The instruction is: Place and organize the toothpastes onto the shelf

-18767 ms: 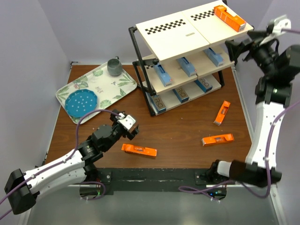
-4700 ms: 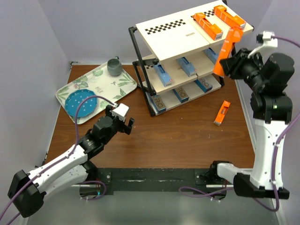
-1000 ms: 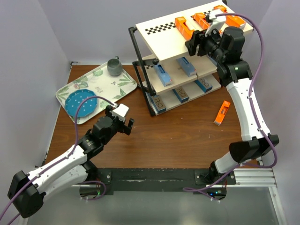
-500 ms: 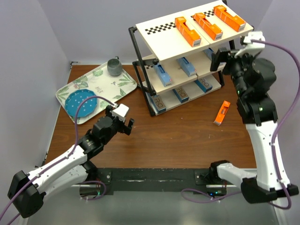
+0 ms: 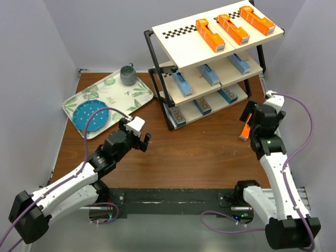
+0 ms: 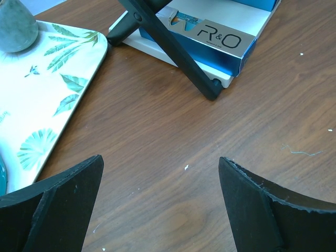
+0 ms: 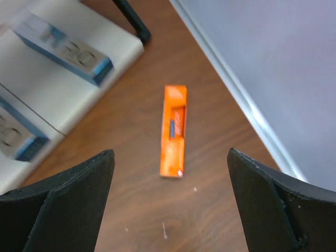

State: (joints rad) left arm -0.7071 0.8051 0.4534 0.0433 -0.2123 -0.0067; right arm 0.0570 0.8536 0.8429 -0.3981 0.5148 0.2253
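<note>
1. Right arm is coming down off the shelf (image 5: 194, 50). The right gripper (image 7: 168, 210) is now hanging over the loose orange carton (image 7: 173, 139), jaws spread wide, carrying nothing.
2. A third orange carton (image 5: 210, 34) is now sitting on the top tier, so that drop-off is looking done.
3. Only the loose one is remaining, lying flat on the table (image 5: 199, 152) near the right edge, just off the shelf's bottom corner. I'm judging it the next pick.
4. Left gripper (image 5: 137, 135) is idling over the table beside the tray (image 5: 126, 97), jaws spread, empty, unmoved.
5. Counting toothpastes:
   - three orange on top
   - three blue cartons (image 5: 209, 74) on the middle tier
   - three silver-blue cartons (image 5: 202, 106) on the bottom
   - one orange on the table
   - ten showing in all
6. Also showing: one tray, one cup (image 5: 127, 74), one blue plate (image 5: 90, 116).
</note>
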